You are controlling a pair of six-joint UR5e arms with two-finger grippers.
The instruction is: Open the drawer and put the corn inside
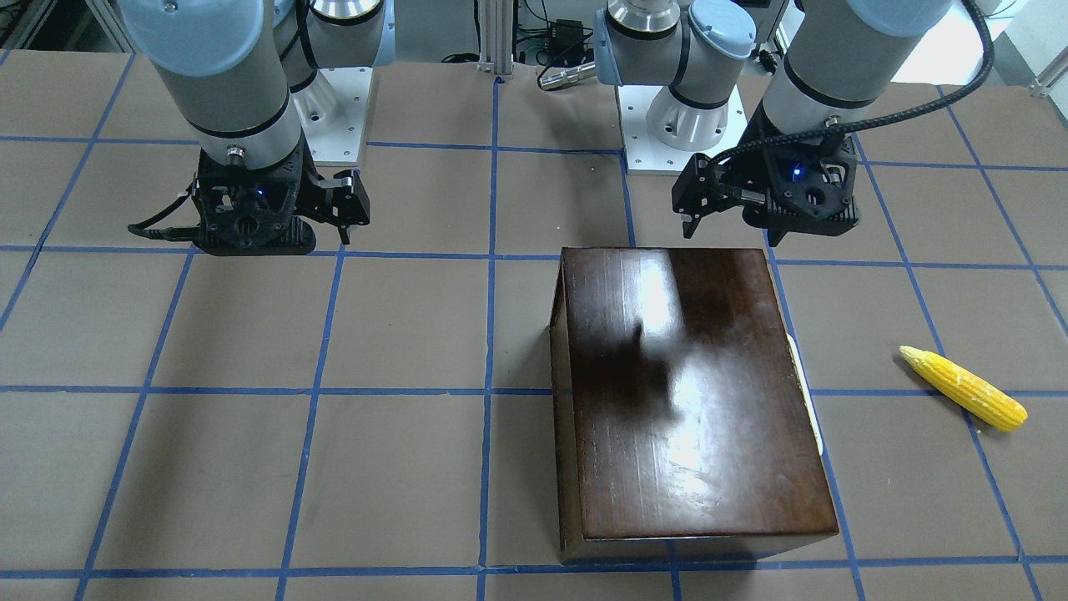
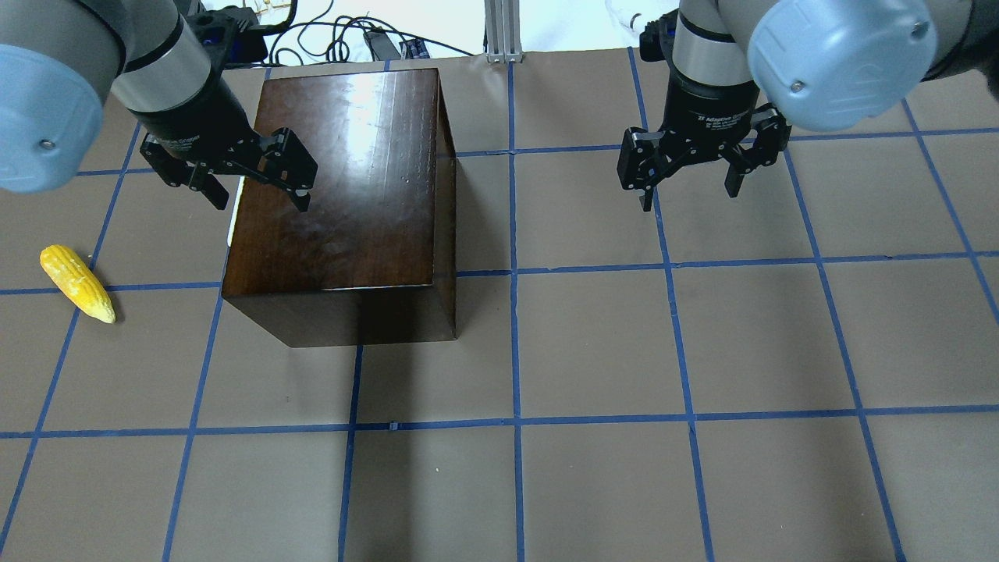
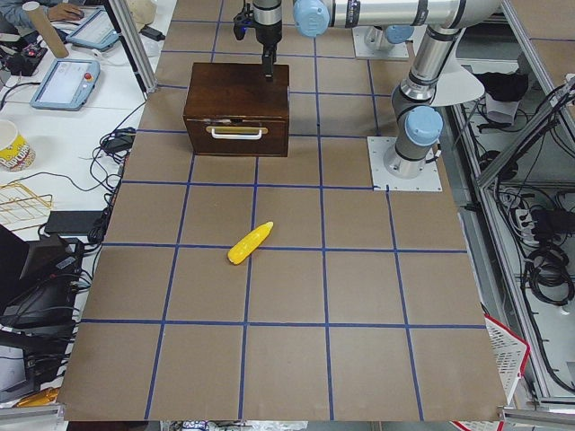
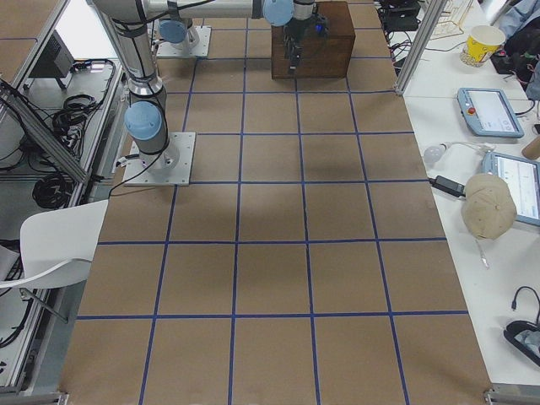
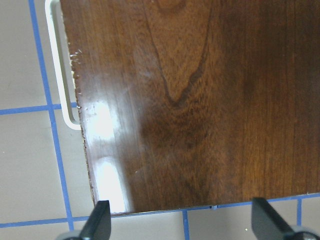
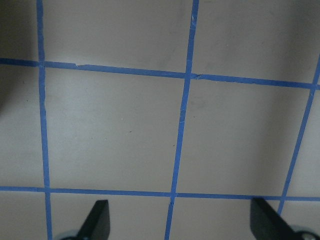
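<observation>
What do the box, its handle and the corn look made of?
The box: wood, dark brown with a glossy varnish; grain lines and bright reflections show on its top. The handle: a smooth white loop, plastic or painted metal; I cannot tell which. The corn: probably molded plastic, uniformly bright yellow with a kernel texture.

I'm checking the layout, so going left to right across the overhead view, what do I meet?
corn → dark wooden box → right claw

Sharp, evenly lit; ceiling glare on glossy box [image 1: 692, 392].
</observation>
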